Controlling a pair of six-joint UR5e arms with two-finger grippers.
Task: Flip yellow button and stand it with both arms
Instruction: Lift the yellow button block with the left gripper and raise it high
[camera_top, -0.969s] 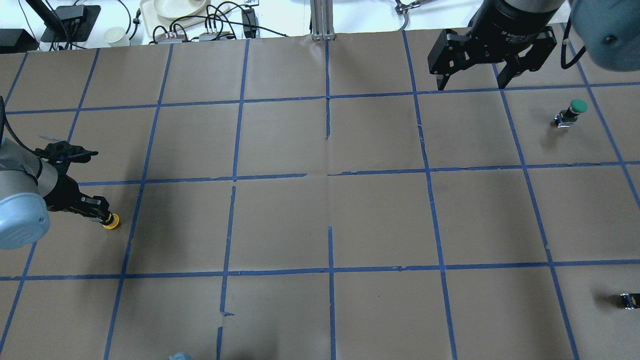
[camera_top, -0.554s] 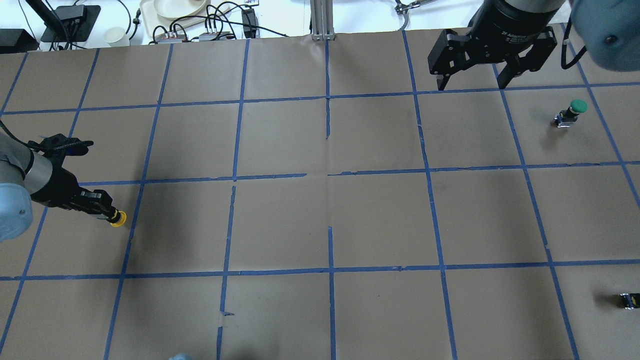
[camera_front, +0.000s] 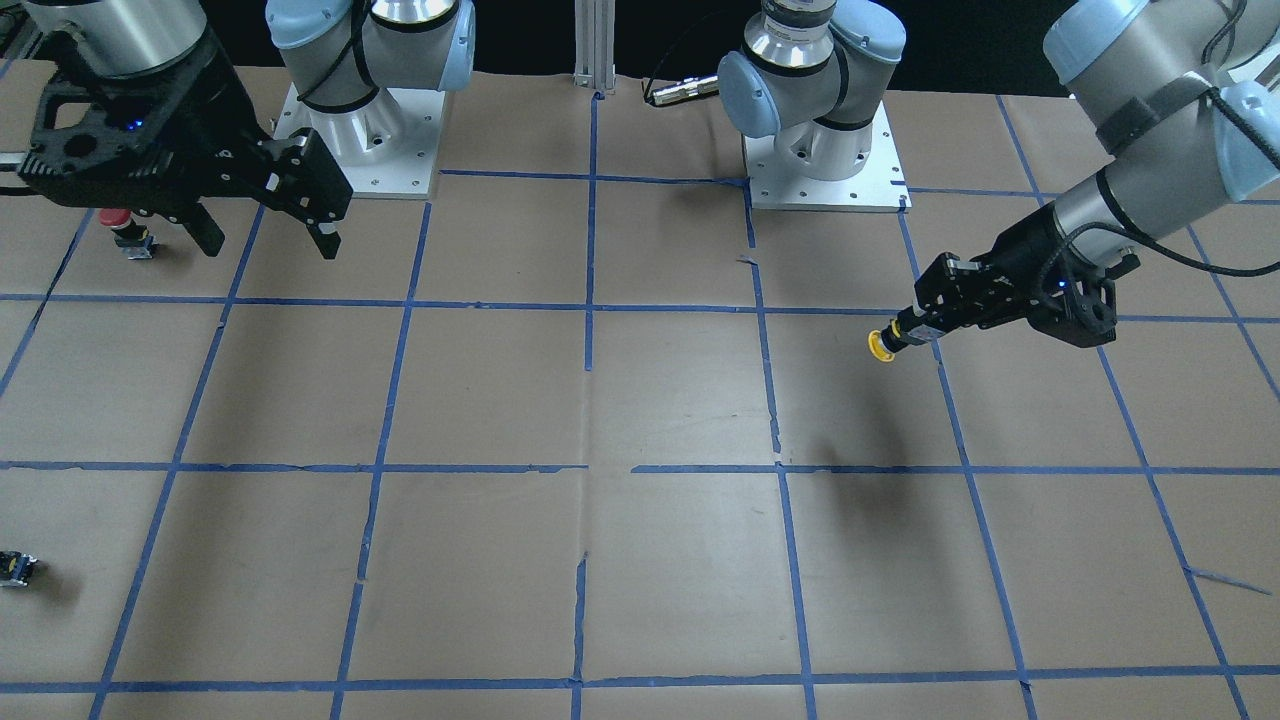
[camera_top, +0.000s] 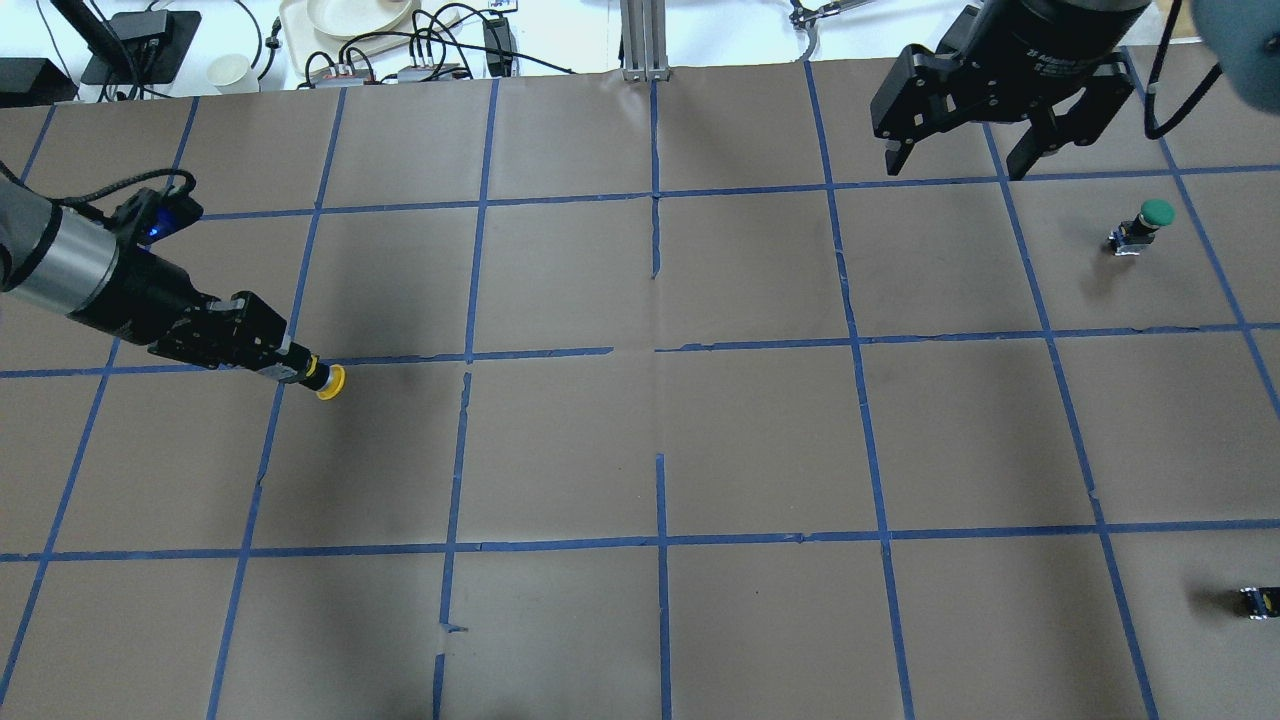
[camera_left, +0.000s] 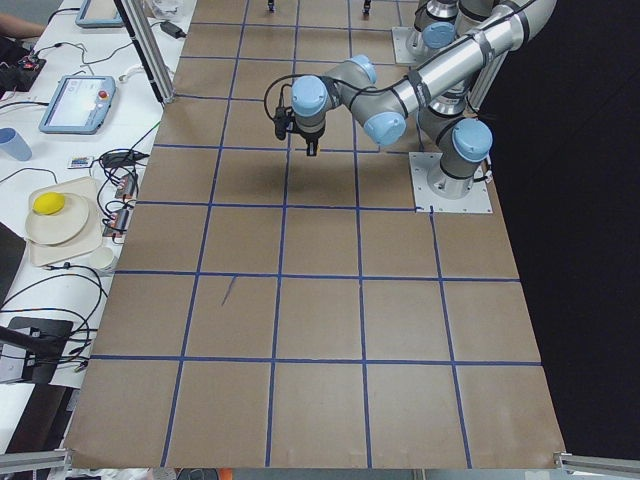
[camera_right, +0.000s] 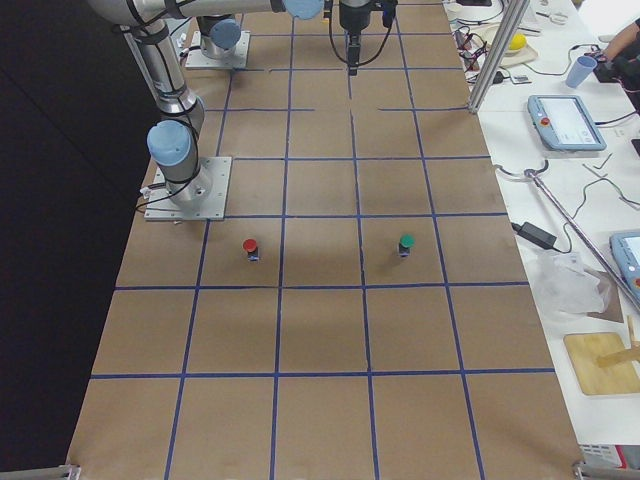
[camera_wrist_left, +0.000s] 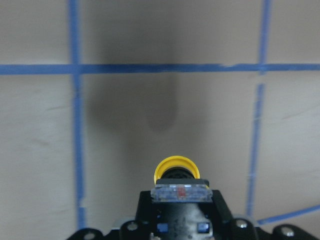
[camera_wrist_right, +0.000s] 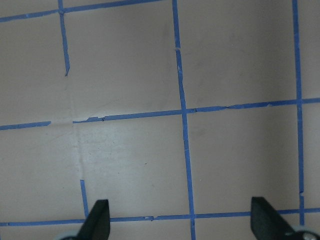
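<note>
While the brown-paper table (camera_top: 760, 440) with its blue tape grid takes up most of the view, the left arm (camera_top: 60, 262) reaches in well above the table, gripper pointing steeply down. The right arm (camera_front: 120, 30) hangs over the far right side. Right gripper (camera_top: 955, 168) has its jaws spread wide, nothing in them. Left gripper (camera_top: 295, 370) is clamped on the yellow button (camera_top: 330, 381) by its body, cap pointing mostly down, tilted a little toward mid-table, lifted off the paper over a tape line. Green button (camera_top: 1150, 218) stands upright at right.
</note>
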